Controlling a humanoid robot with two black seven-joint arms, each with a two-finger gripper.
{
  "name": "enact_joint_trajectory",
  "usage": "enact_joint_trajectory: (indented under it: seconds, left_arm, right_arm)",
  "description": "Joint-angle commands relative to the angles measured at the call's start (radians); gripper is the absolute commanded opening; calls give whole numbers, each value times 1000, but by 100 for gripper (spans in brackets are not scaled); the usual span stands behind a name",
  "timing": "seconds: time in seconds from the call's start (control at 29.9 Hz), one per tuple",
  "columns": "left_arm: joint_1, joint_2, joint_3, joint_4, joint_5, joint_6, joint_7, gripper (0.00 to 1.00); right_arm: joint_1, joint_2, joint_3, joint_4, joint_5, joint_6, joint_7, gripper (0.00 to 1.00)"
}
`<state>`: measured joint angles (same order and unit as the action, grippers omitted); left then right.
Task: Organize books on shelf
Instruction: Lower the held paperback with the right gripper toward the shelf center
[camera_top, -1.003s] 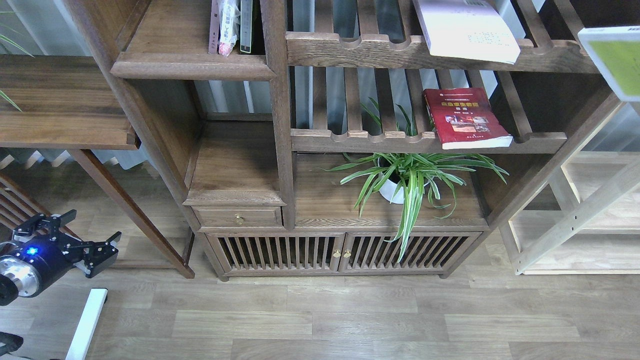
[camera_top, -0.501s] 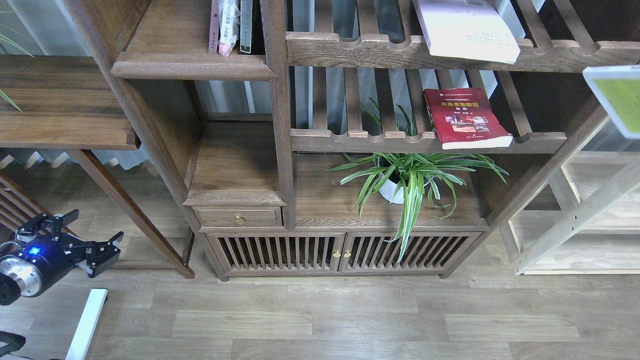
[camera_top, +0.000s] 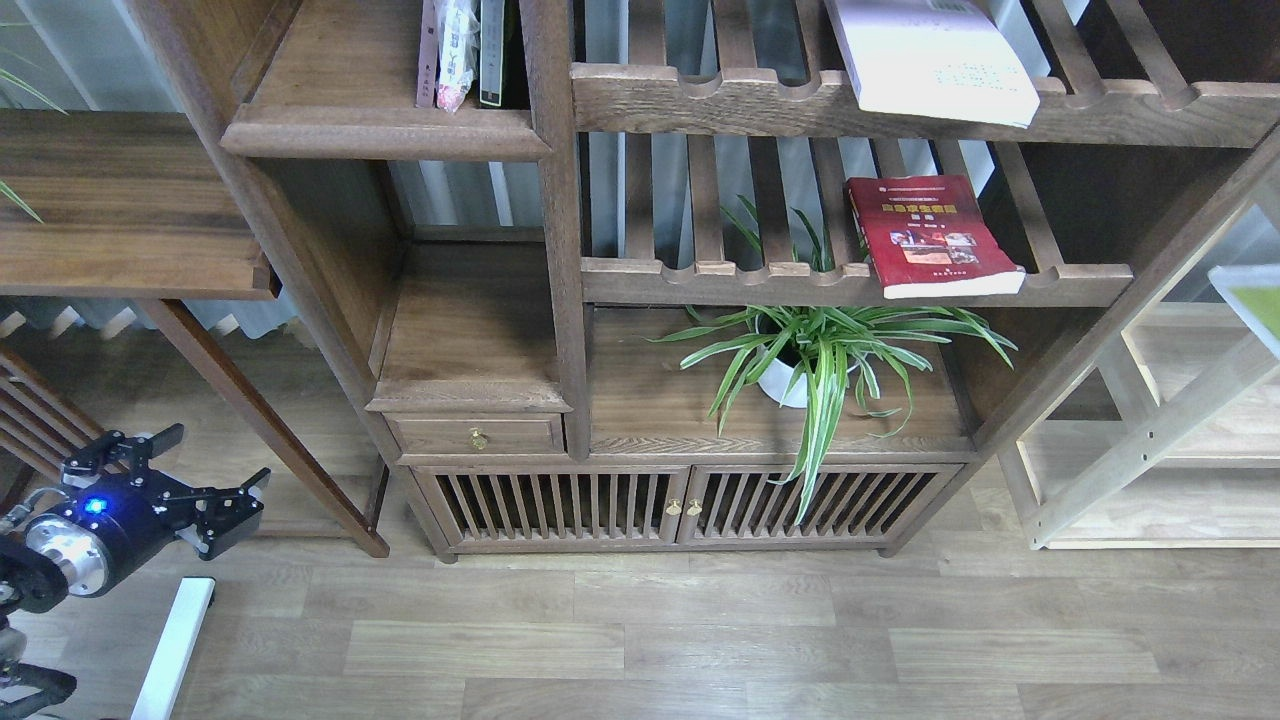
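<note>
A red book (camera_top: 932, 236) lies on a slatted rack (camera_top: 850, 283) above a green plant (camera_top: 830, 350). A white book (camera_top: 930, 58) lies on the rack higher up. The left gripper (camera_top: 205, 478) hangs open low by the floor (camera_top: 640, 630).

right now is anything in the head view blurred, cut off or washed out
Head view: mostly sharp; the red book has a crisp cover, though its title is too small to read. The yellow-green book is cut off by the right edge and slightly soft. The white book looks pale, its print faint. The left claw is dark but its open fingers are distinguishable.
</note>
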<state>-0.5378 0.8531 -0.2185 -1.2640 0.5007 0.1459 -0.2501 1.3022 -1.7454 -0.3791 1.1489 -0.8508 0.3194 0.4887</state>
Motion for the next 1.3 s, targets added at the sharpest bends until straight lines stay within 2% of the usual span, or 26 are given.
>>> enact_joint_trajectory:
  seconds: [0.0,0.47,0.87,1.27]
  left_arm:
    - [4,-8,5,0,1,1,-3,100]
    - [9,-65,5,1,4,1,-8,100]
    - [7,-124,10,28,45,0,-6,100]
    - [4,-173,16,29,64,-11,-6,100]
  right_arm:
    - [-1,0,-58,-15,-1,-40,0,3]
    - [-29,13,-233,-26,4,-206,0,3]
    - [-248,342,-228,-29,33,-440,0,3]
    - [-365,570,-227,-29,23,-552,0,3]
